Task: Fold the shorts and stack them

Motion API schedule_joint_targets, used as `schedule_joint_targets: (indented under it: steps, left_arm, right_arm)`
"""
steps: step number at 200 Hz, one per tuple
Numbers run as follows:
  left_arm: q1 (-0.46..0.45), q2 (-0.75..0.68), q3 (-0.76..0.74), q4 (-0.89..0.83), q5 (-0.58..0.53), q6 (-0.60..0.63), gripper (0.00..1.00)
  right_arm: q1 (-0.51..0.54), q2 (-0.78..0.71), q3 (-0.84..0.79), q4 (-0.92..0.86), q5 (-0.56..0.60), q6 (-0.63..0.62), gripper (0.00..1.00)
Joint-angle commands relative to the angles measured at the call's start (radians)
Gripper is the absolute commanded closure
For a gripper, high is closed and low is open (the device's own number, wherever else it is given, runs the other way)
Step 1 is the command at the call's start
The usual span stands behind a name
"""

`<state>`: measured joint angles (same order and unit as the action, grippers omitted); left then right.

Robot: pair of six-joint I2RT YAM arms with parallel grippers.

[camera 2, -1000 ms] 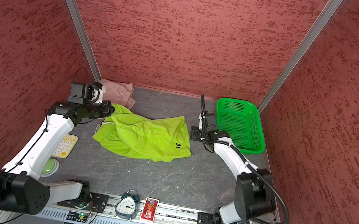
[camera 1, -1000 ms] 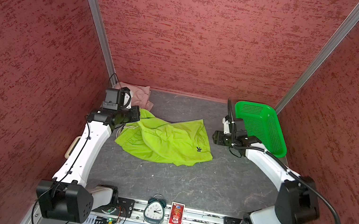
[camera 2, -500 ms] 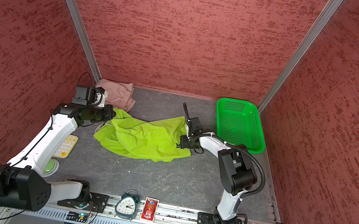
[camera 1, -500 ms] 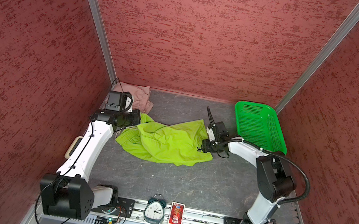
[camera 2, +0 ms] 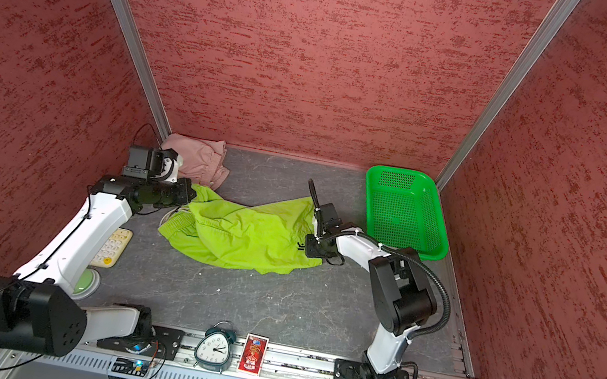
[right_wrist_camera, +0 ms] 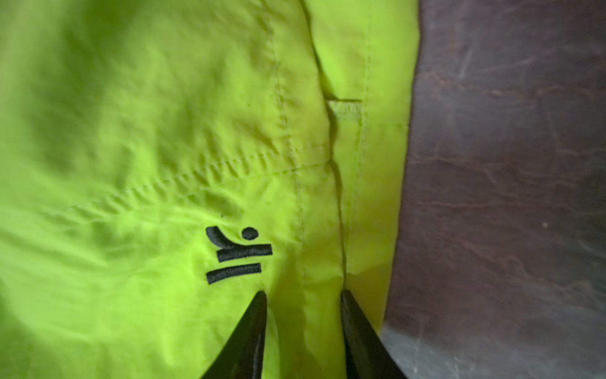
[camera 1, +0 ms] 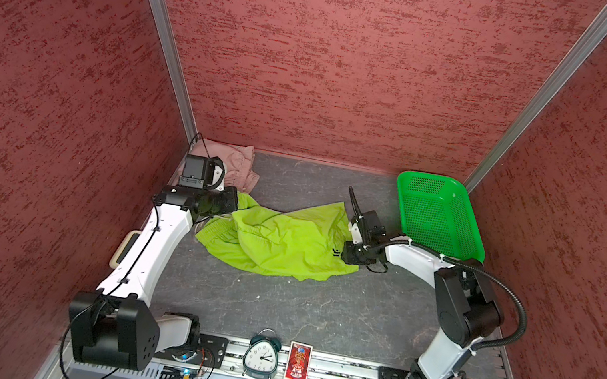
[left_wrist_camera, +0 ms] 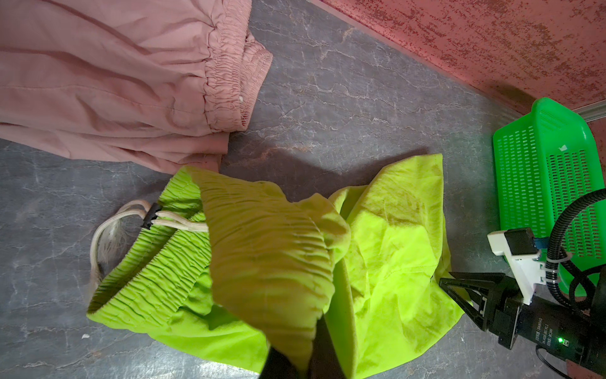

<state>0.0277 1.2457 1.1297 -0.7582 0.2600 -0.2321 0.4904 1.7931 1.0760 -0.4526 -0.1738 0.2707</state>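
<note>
Two pairs show in both top views: the pink shorts (camera 1: pixel 239 162) bunched in the far left corner, and the lime green shorts (camera 1: pixel 285 238) crumpled mid-worktop (camera 1: pixel 315 306) between the arms. The left gripper (camera 1: pixel 236 204) is at their waistband. In the left wrist view the waistband rises into that clamped grip, with the drawstring (left_wrist_camera: pixel 131 213) trailing. In the right wrist view the right gripper (right_wrist_camera: pixel 303 295) stands with its jaws apart astride the leg hem beside the black logo (right_wrist_camera: pixel 237 254), pinching nothing. It would do best to bite both hem layers, then pull the two ends apart to flatten the cloth before folding.
</note>
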Motion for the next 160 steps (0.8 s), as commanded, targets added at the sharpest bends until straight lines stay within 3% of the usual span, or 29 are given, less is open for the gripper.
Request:
schedule_joint_targets:
  steps: [1,40,64,116,160]
  left_arm:
    - [0.002,0.003,-0.01,0.014,0.007,-0.004,1.0]
    - [0.004,0.0,-0.013,0.017,0.003,-0.003,1.0]
    - [0.005,-0.002,-0.01,0.015,0.004,-0.001,1.0]
    - [0.009,-0.014,0.076,-0.043,-0.015,0.016,1.0]
    - [0.003,-0.055,0.219,-0.111,0.071,0.034,1.0]
  right_arm:
    - [0.007,-0.013,0.011,0.006,-0.03,0.024,0.67]
    - [0.007,-0.052,0.028,-0.028,-0.055,0.027,1.0]
    - [0.006,-0.099,0.036,-0.047,-0.033,0.035,1.0]
    - [0.007,-0.233,0.101,-0.142,0.139,0.002,1.0]
    - [0.003,-0.51,0.121,-0.032,0.258,-0.043,1.0]
